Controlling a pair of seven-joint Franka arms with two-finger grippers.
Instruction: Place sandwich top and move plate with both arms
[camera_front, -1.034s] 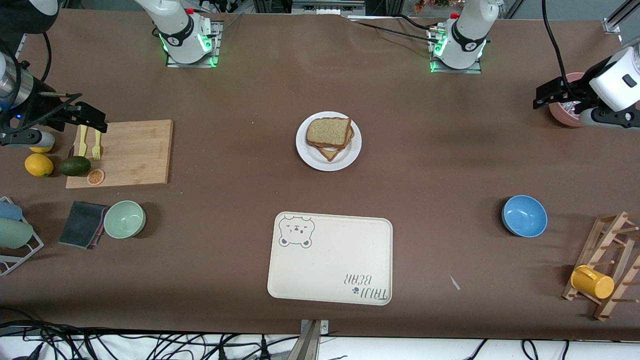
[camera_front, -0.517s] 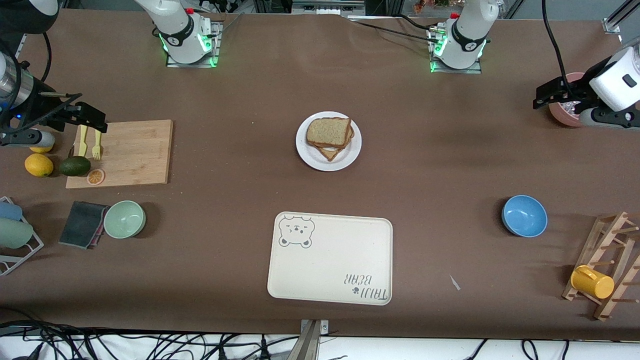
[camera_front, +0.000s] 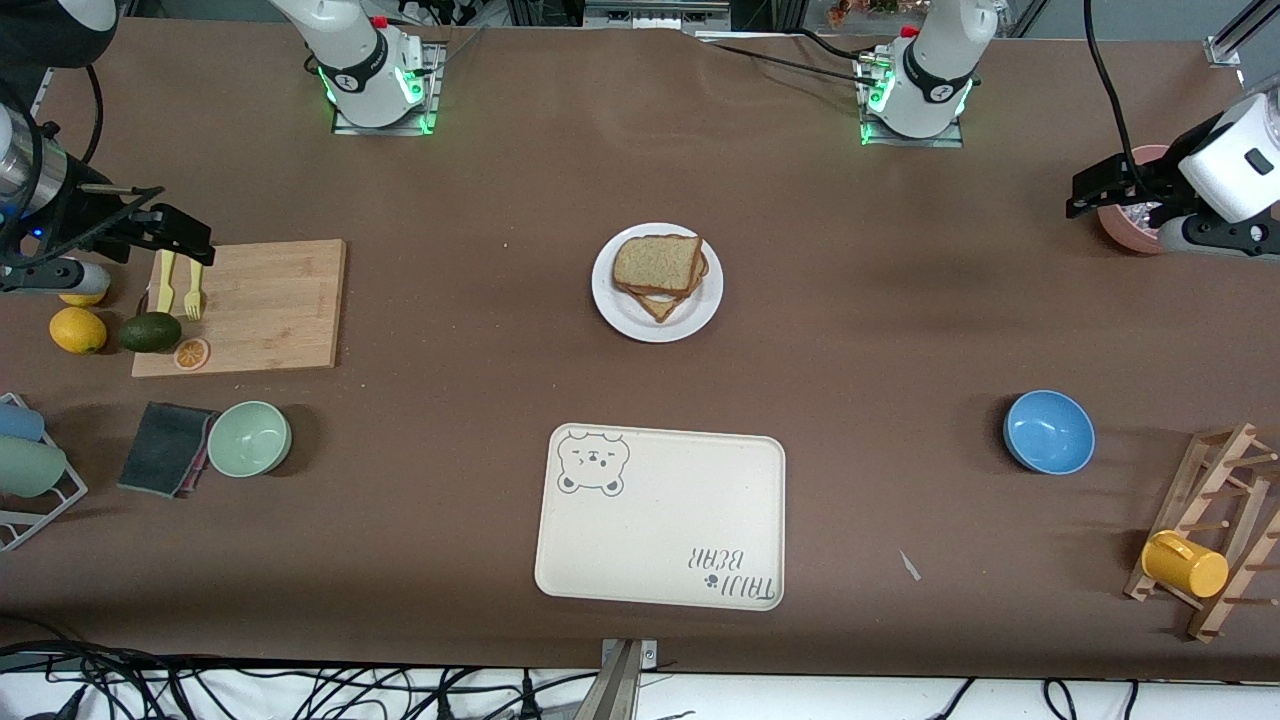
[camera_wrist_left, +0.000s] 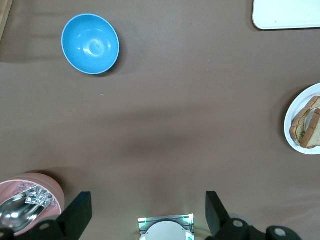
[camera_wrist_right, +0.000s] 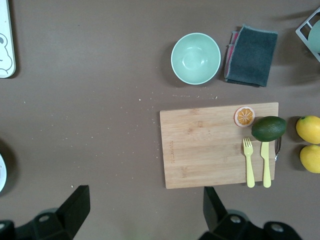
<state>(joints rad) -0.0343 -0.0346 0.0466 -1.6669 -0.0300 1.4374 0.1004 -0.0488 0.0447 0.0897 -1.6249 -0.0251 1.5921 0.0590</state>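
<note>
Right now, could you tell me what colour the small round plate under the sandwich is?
Plain white plate, clearest in the front view.

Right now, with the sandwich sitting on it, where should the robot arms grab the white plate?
Probably by the bare rim of the plate, one gripper at each end, coming in low from the sides. The sandwich fills the middle and lies toward the rim nearer the bases. The left gripper and the right gripper are open, waiting at the table's ends.

Even overhead light, soft shadows, sharp focus
</note>
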